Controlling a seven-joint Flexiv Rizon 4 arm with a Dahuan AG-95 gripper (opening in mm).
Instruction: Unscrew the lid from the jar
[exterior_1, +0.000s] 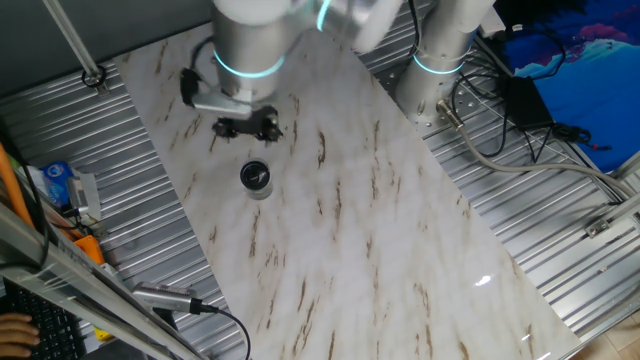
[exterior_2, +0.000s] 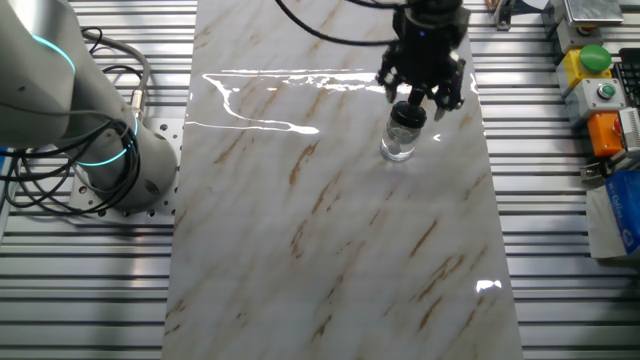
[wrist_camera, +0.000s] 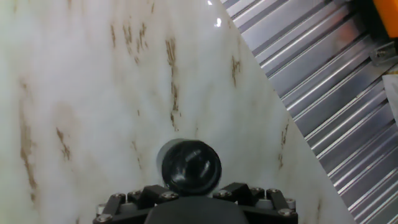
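Observation:
The small clear glass jar (exterior_1: 256, 185) stands upright on the marble table top (exterior_1: 340, 230), with the black lid (exterior_1: 255, 175) sitting on its mouth. In the other fixed view the jar (exterior_2: 400, 143) and its lid (exterior_2: 408, 116) are just below the black gripper (exterior_2: 420, 95). In one fixed view the gripper (exterior_1: 248, 127) hovers above and just behind the jar, not touching it. In the hand view the glossy lid (wrist_camera: 189, 167) shows just ahead of the gripper (wrist_camera: 193, 191), whose two finger blocks stand apart on either side. The gripper is open and empty.
The marble top lies on a ribbed metal bench (exterior_1: 560, 250). The robot base (exterior_2: 120, 170) with cables stands at one side. A control box with coloured buttons (exterior_2: 595, 75) and tools (exterior_1: 70, 190) lie beyond the marble's edges.

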